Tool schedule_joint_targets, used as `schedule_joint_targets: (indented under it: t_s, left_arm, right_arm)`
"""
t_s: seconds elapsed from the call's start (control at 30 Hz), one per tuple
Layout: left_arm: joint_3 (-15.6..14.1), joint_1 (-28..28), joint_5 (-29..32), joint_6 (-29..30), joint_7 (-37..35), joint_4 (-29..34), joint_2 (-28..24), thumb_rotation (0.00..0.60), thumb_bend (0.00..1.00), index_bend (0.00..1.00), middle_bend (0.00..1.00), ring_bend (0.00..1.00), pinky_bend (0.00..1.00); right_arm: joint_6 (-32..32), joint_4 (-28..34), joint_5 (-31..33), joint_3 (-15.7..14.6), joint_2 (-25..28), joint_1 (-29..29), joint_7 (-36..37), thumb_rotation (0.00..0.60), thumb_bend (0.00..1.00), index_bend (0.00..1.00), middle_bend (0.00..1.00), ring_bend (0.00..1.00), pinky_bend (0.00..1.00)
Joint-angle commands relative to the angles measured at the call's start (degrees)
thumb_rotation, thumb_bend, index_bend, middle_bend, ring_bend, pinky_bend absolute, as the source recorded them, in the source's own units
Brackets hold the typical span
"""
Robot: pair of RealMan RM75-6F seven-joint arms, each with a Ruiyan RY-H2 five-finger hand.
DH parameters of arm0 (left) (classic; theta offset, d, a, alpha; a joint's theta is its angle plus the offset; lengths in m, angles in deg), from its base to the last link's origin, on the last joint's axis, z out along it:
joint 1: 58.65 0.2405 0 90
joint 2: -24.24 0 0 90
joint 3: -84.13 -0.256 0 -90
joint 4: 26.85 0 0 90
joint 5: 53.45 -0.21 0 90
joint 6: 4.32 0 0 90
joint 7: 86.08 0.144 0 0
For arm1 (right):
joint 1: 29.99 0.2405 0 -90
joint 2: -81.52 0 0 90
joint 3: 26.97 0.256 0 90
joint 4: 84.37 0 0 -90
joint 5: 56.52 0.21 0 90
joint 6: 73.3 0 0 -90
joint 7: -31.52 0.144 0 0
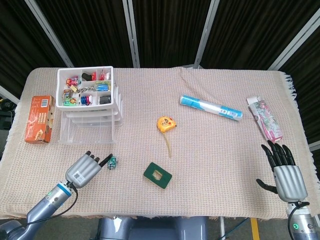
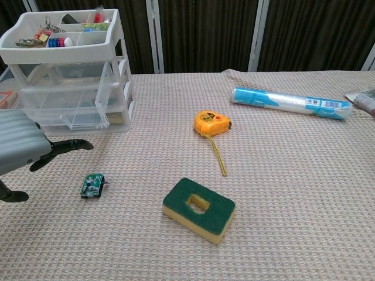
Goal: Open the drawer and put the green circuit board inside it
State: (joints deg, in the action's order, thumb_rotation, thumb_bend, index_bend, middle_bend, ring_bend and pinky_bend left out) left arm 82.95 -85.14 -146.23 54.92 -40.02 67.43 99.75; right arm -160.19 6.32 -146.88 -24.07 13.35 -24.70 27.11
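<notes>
Fingers of my left hand [image 1: 86,169] are spread and hold nothing, reaching just short of the green circuit board [image 1: 112,162]; in the chest view the hand hovers above the cloth with its dark fingertips [image 2: 75,144] pointing right, and the board lies just below and to the right of them, apart from them. My right hand [image 1: 285,171] hovers at the near right edge of the table, its fingers straight and apart, holding nothing.

Under everything lies the table [image 1: 210,150] with its beige woven cloth. At the far left stands the drawer unit [image 1: 89,109], clear plastic with a white tray of small coloured bits on top; a drawer above the lowest one is pulled well out. An orange box [image 1: 40,119] lies to the left of it. Well apart to the right are a blue-and-white roll [image 1: 210,107] and a flowered packet [image 1: 265,119]. Near the middle sits a yellow tape measure [image 1: 165,123] with its tape drawn out towards me, and closer still a green sponge [image 1: 157,175]. The circuit board is on the cloth in front of the drawer unit, left of the sponge.
</notes>
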Motion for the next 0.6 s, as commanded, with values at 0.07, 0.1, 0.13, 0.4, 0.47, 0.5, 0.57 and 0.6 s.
schedule_joint_targets:
  t_s: [0.07,0.1,0.13,0.4,0.47,0.5,0.57,0.6]
  left_arm:
    - [1.1,-1.4,2.3,-2.3,3.0,-0.8,1.5,0.600,0.00,0.13,0.62,0.67,0.57]
    - [1.3,-1.6,2.7,-2.6,3.5,-0.9,1.8,0.600,0.00,0.13,0.63,0.68,0.58]
    - [1.5,-1.8,3.3,-2.9,4.1,-1.1,2.2,0.600,0.00,0.13,0.64,0.70,0.58]
    - [2.2,-3.1,6.5,-5.1,6.3,-2.5,4.7,0.600,0.04,0.22,0.75,0.77,0.65]
    - [2.2,-3.4,7.2,-5.5,6.8,-2.7,5.3,0.600,0.04,0.25,0.77,0.79,0.66]
    - [2.2,-3.6,7.6,-5.7,7.1,-2.9,5.7,0.600,0.05,0.26,0.78,0.79,0.66]
    - [2.1,-3.9,8.2,-6.0,7.7,-3.4,6.2,0.600,0.06,0.27,0.78,0.79,0.66]
    - [2.1,-4.0,8.4,-6.2,8.1,-3.8,6.6,0.600,0.07,0.29,0.78,0.79,0.67]
  right_arm:
    - [0.0,0.0,0.0,0.0,0.0,0.0,0.1,0.600,0.00,0.08,0.00,0.00,0.00]
    - [0.0,0.0,0.0,0.0,0.0,0.0,0.1,0.600,0.00,0.08,0.00,0.00,0.00]
    - [0.0,0.0,0.0,0.0,0.0,0.0,0.1,0.600,0.00,0.08,0.00,0.00,0.00]
    - [0.0,0.0,0.0,0.0,0.1,0.0,0.2,0.600,0.00,0.08,0.00,0.00,0.00]
    - [0.0,0.0,0.0,0.0,0.1,0.0,0.2,0.600,0.00,0.08,0.00,0.00,0.00]
    - [0.0,0.0,0.0,0.0,0.1,0.0,0.3,0.600,0.00,0.08,0.00,0.00,0.00]
    - [-0.1,0.0,-0.1,0.0,0.1,0.0,0.3,0.600,0.00,0.08,0.00,0.00,0.00]
    - [-0.1,-0.1,-0.1,0.0,0.1,0.0,0.3,0.600,0.00,0.08,0.00,0.00,0.00]
